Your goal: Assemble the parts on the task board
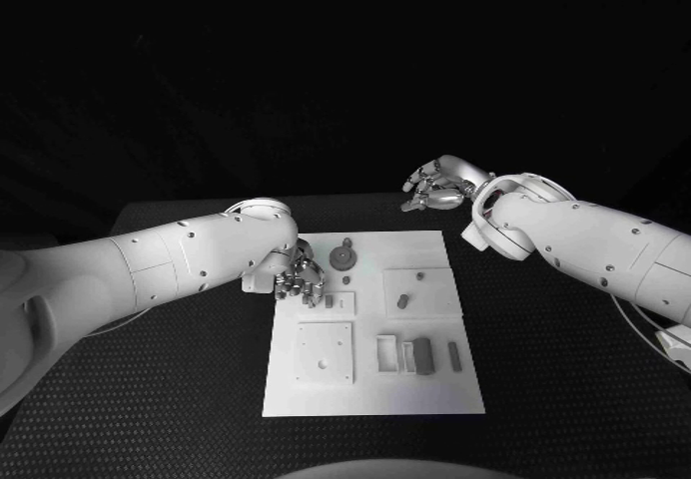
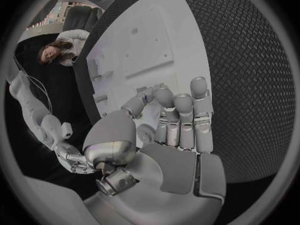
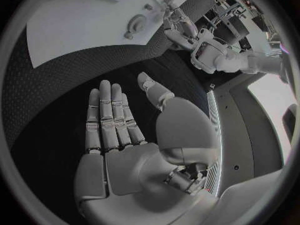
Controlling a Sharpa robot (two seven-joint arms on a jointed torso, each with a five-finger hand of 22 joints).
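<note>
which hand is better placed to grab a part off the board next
Left, probably. The left hand hangs over the board's left edge, fingers down beside the small parts. The right hand is off the board, open over the black table beyond its far corner.

Dim scene, black surroundings, bright white task board [image 1: 374,329], fisheye-bent wrist views
</note>
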